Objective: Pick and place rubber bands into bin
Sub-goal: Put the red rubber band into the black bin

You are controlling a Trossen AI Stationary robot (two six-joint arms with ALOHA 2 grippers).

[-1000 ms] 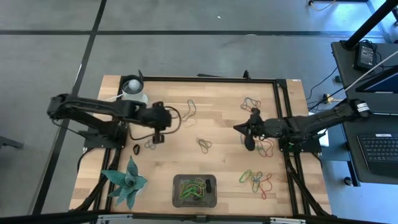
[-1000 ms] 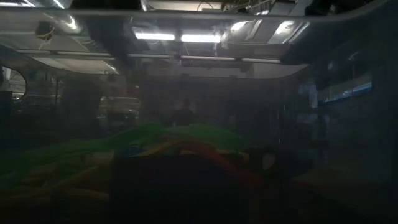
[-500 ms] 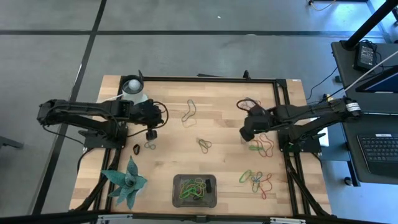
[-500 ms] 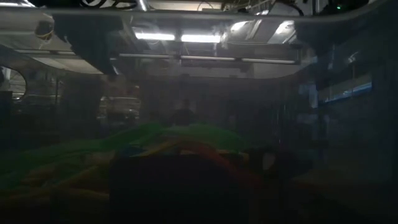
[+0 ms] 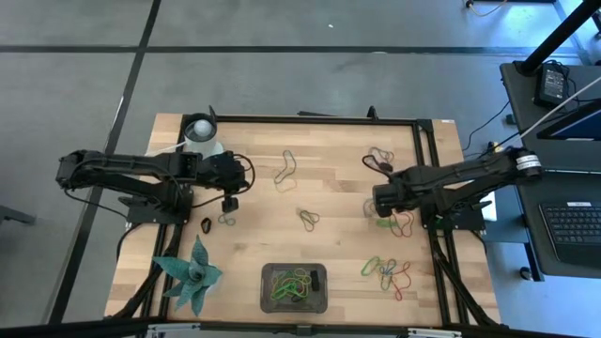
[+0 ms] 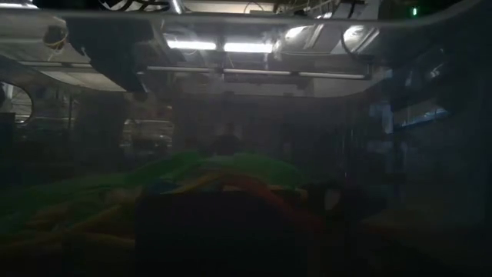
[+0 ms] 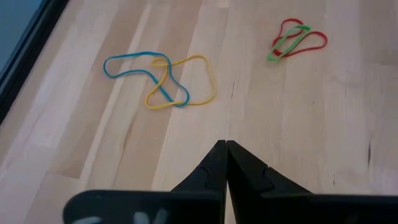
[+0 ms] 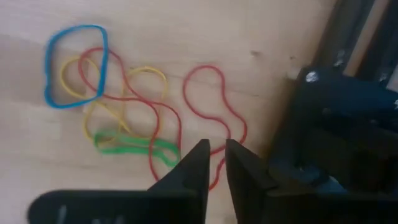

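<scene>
Bands (image 8: 124, 124) are light, limp, flat on wood; pinch one strand, probably the green loop (image 8: 134, 144); right gripper (image 8: 216, 155) slightly spread above them; left gripper (image 7: 225, 152) pressed together, empty.

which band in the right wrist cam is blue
The rounded blue loop at the tangle's far edge from the right gripper; the other rubber bands are red, yellow, green.

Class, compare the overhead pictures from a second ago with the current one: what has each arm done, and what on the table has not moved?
The right gripper swung back toward the table's right edge and now hangs over a tangle of thin coloured rubber bands, its fingers slightly parted. The left gripper drew back leftward, shut and empty. The dark grey rectangular tray, white round cup and teal paper plant stayed put.
</scene>
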